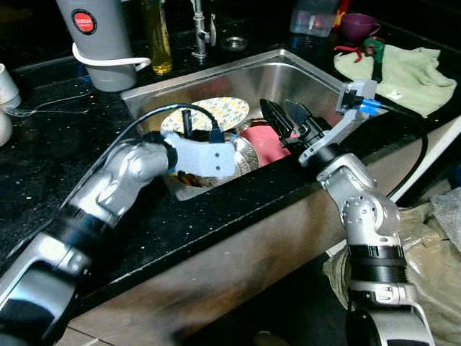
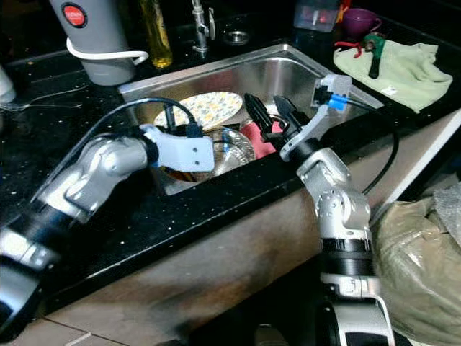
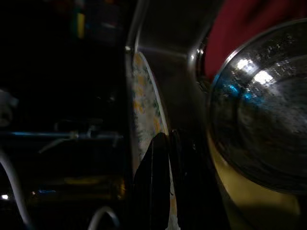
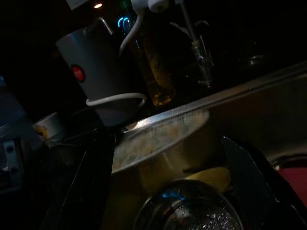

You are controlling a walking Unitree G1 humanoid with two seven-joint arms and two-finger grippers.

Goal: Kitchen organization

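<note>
Dishes sit piled in the steel sink [image 1: 302,76]: a flowery plate [image 1: 209,112] leaning at the back, a shiny metal bowl [image 1: 243,153] in front of it, and a red bowl [image 1: 263,143] just beside that. The job looks like it is at the picking-up step, with nothing lifted out yet.

The left tool [image 3: 160,163] is down inside the sink, right by the flowery plate's edge. Its fingers look pressed close together, and I cannot tell if they have hold of anything. The right tool [image 1: 284,119] hangs over the red bowl with its two black fingers spread wide and nothing in them.

Next, I think one tool has to get its fingers around a dish rim. The dishes touch each other, so pulling one could make the others slip and clatter.

All around the sink is a black speckled counter [image 1: 65,158]. On it stand a grey kettle [image 1: 97,40], a bottle of yellow oil [image 1: 157,36], and a green cloth [image 1: 403,72] off to the right. A tap [image 1: 199,29] stands behind the sink. The room is quite dark.
</note>
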